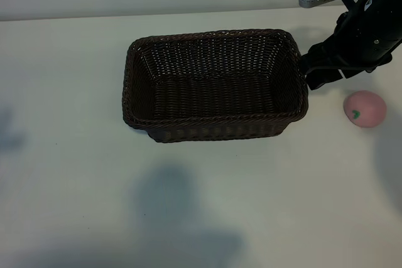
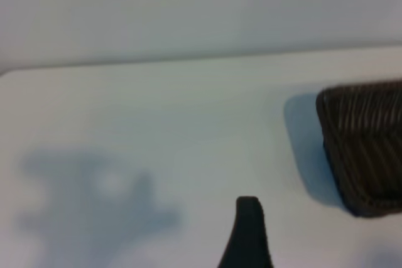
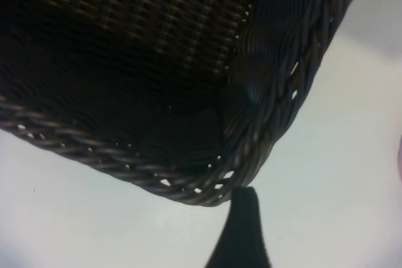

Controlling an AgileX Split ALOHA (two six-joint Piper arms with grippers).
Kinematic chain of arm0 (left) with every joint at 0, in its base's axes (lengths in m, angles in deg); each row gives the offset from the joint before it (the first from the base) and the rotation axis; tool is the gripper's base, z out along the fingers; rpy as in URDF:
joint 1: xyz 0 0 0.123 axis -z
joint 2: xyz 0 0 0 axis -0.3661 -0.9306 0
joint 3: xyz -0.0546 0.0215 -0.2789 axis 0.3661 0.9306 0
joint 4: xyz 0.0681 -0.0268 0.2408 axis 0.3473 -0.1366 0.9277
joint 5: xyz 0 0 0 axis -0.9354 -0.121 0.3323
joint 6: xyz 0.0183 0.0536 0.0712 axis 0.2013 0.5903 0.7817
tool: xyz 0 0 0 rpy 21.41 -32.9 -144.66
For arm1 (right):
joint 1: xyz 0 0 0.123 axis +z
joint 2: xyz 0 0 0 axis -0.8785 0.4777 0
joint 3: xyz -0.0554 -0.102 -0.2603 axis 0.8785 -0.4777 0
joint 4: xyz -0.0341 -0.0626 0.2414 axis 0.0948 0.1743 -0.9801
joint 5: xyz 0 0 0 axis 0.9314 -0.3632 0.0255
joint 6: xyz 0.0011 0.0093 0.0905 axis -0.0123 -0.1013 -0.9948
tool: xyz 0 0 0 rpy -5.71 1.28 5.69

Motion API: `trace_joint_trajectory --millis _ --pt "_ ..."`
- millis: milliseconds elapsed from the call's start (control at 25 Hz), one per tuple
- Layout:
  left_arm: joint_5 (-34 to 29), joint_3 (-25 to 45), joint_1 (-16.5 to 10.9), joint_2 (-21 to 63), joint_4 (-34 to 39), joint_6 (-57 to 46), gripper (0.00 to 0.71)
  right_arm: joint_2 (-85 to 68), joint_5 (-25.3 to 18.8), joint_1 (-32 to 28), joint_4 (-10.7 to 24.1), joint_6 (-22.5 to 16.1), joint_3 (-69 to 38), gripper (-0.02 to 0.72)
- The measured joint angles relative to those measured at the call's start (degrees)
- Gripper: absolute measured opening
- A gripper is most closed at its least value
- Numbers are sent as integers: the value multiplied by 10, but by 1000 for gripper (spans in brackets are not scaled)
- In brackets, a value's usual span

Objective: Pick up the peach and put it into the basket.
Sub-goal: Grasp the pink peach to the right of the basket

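Hovering at the basket's (image 1: 213, 83) right end, your right gripper (image 1: 316, 70) hangs with its jaws shut and nothing between them, pointed steeply down at the table (image 1: 75, 80). The peach (image 1: 365, 108) sits on the bare surface just to the right of that gripper and a little nearer the camera in the exterior view, well clear of the wicker and touching nothing. That is the relation your coming move turns on: the fruit lies on the far side of the pincer from the basket, so the reach goes outward first, then back over the rim. Being round, the peach offers no long axis to line up with; any approach from above should serve. In the right wrist view only a fingertip (image 3: 242, 230) shows against the basket's braided corner. Your left gripper (image 2: 248, 233) is absent from the exterior view; its wrist view shows one dark finger above open table, the basket's end off to one side, jaws likewise shut and empty. The right arm is plainly the nearer.
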Motion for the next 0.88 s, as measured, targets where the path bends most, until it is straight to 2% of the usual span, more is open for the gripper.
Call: trace_joint_trajectory --millis 200,320,600,760,880 --pt "48 133 0 111 0 12 596 0 0 0 0 0 0 596" --pt "52 197 0 176 0 8 596 0 -3 0 0 0 0 596" --pt "30 283 0 290 37 -19 596 0 -3 0 0 0 0 596" --pt "27 321 0 314 83 -53 596 0 -3 0 0 0 0 596" --pt "26 341 0 320 91 -67 596 0 -3 0 0 0 0 596"
